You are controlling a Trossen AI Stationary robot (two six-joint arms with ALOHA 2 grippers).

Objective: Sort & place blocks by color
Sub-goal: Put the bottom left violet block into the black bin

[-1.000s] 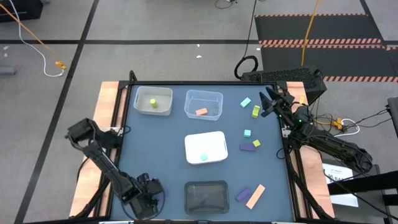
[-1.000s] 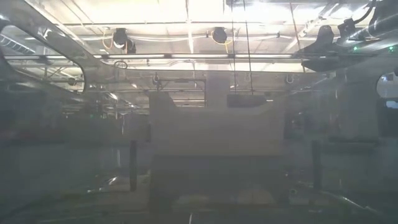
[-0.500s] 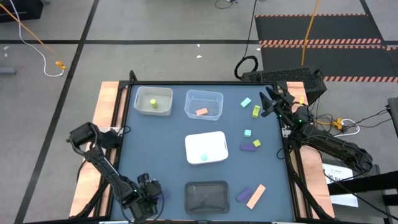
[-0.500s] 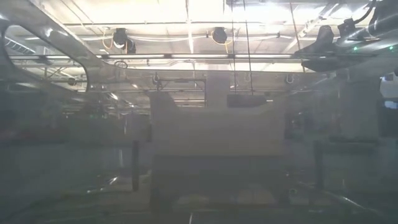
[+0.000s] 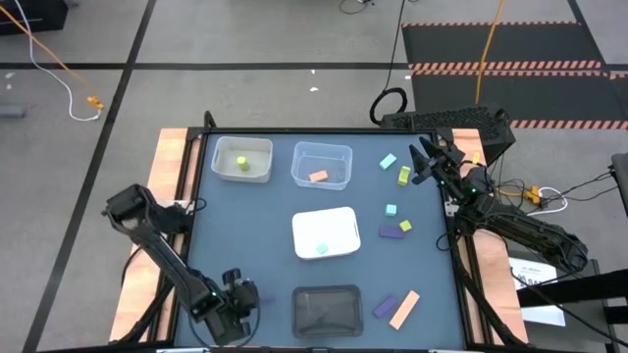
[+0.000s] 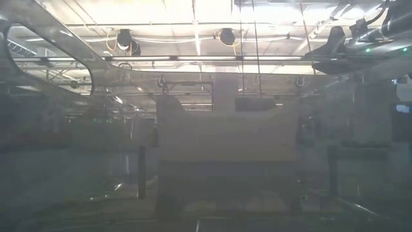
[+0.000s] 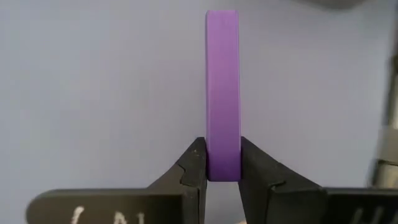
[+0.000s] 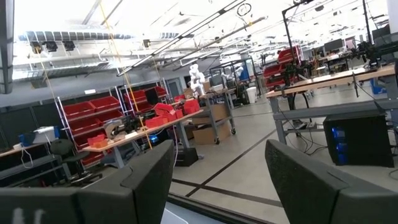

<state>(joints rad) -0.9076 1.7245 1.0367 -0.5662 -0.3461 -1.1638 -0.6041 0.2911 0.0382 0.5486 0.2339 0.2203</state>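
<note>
My left gripper [image 5: 240, 297] is low over the table's near left part, shut on a purple bar [image 7: 222, 81]. My right gripper [image 5: 424, 162] hangs open above the far right edge with nothing between its fingers [image 8: 217, 180]. A yellow-green cube [image 5: 241, 162] lies in the white tray [image 5: 257, 173], an orange block [image 5: 317, 176] in the clear tray [image 5: 334, 153], and a teal cube [image 5: 321, 248] on the white square tray [image 5: 334, 224]. Loose blocks lie on the table's right side: teal [image 5: 388, 161], yellow [image 5: 403, 176], teal, yellow, purple [image 5: 392, 231], purple [image 5: 384, 306], orange [image 5: 403, 309]. My left gripper pinches the purple bar's near end [image 7: 222, 163] between its two fingers [image 7: 193, 165], one on each long narrow side. The fingers point down at the table and the bar runs on past their tips. Whether the bar rests on the table or is lifted, I cannot tell.
A dark tray [image 5: 327, 309] stands at the near middle, just right of my left gripper. The table's left half between the trays and the left edge holds no blocks away from my left gripper. Cables and a black unit [image 5: 461, 123] sit beyond the far right corner.
My left gripper has shut on the purple bar while keeping its place at the table's near left. My right arm has kept still.
</note>
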